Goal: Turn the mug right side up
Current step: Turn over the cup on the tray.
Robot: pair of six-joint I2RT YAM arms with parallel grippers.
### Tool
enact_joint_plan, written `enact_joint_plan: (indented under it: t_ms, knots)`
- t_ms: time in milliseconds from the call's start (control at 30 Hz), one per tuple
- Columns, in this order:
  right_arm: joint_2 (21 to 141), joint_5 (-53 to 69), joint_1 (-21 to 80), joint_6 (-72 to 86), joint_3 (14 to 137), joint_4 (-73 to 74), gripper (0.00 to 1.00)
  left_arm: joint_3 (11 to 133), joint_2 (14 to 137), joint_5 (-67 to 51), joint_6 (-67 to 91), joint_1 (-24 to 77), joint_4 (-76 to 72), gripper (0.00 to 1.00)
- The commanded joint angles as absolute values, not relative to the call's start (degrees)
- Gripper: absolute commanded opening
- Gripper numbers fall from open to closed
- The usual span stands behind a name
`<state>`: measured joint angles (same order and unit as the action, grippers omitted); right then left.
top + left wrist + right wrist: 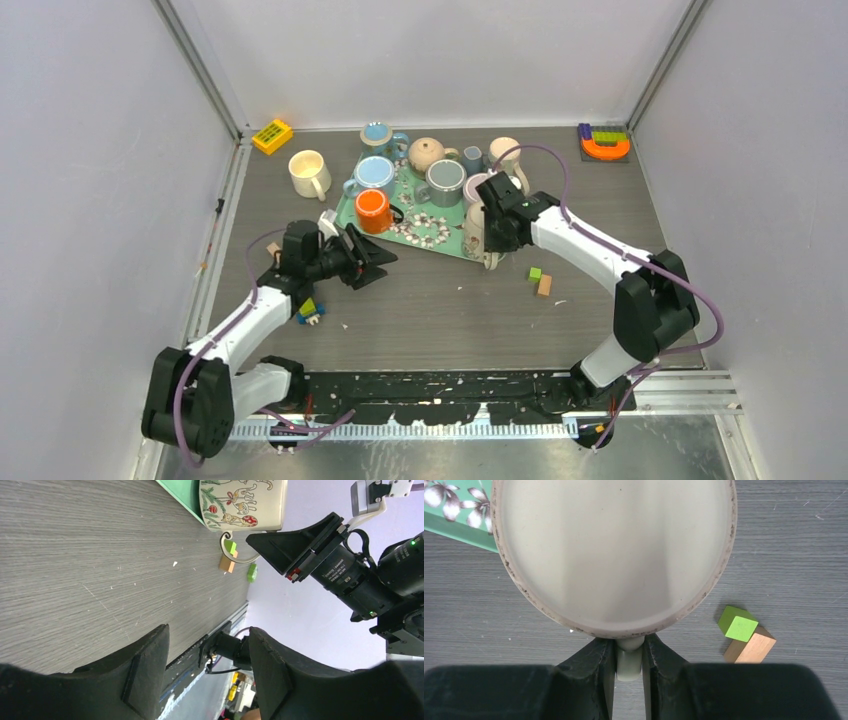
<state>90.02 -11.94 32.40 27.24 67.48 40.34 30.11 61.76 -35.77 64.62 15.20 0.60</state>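
Note:
The mug [475, 230] is cream with cat prints and stands base up at the near right corner of the green tray [350, 212]. In the right wrist view its flat base [614, 555] fills the upper frame. My right gripper [629, 647] is shut on the mug's handle [629, 666], which sticks out toward me; it also shows in the top view [492, 250]. In the left wrist view the mug [242, 505] is at the top. My left gripper [207, 640] is open and empty, well above the table in front of the tray's left part, also in the top view [378, 262].
The tray holds several other mugs, a teapot and an orange cup [372, 210]. A white mug [308, 172] stands left of it. A green block [738, 625] and a wooden block [751, 647] lie right of the mug. Toys sit at the back corners [272, 135] [604, 143].

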Motion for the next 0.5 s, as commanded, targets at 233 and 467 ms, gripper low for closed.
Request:
enact_joint_plan:
  t_ms: [233, 467]
  knots:
    - [86.97, -5.71, 36.63, 37.89, 74.61, 36.38, 0.01, 24.52, 68.28, -30.78, 87.83, 26.54, -26.17, 0.62]
    - [86.80, -6.15, 39.40, 47.41, 74.80, 29.96, 0.01, 21.29, 74.17, -26.24, 98.88, 29.91, -39.61, 0.61]
